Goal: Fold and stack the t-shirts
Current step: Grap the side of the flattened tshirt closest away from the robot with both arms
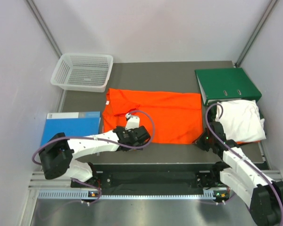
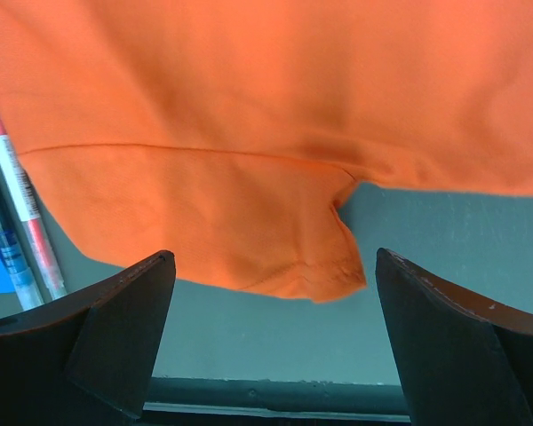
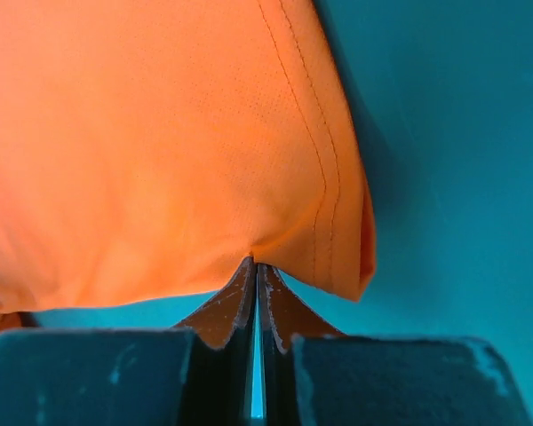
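Altogether, two t-shirts can be counted on the dark grey table (image 1: 155,75): one orange t-shirt (image 1: 170,117), spread flat across the middle, and one white t-shirt (image 1: 240,120), bunched at the right edge with a strip of orange showing from under its near side. Two binders are seen as well. A green ring binder (image 1: 226,84) lies at the far right, touched by the white t-shirt, and a blue binder (image 1: 70,125) lies at the left, just beside the orange t-shirt. One white plastic mesh basket (image 1: 82,70) is set at the far left corner.

The left gripper (image 1: 134,134) is held at the near left corner of the orange t-shirt (image 2: 249,133). In the left wrist view its jaws are spread wide, and the hem corner is framed between the fingers (image 2: 124,311) without being touched by them. The right gripper (image 1: 201,140) is placed at the near right corner. In the right wrist view its fingers (image 3: 235,302) are pressed together, with the stitched hem of the orange t-shirt (image 3: 142,151) pinched at their tips.

Label strips (image 2: 22,200) are seen at the left edge of the left wrist view — any writing on them is too small to be read.
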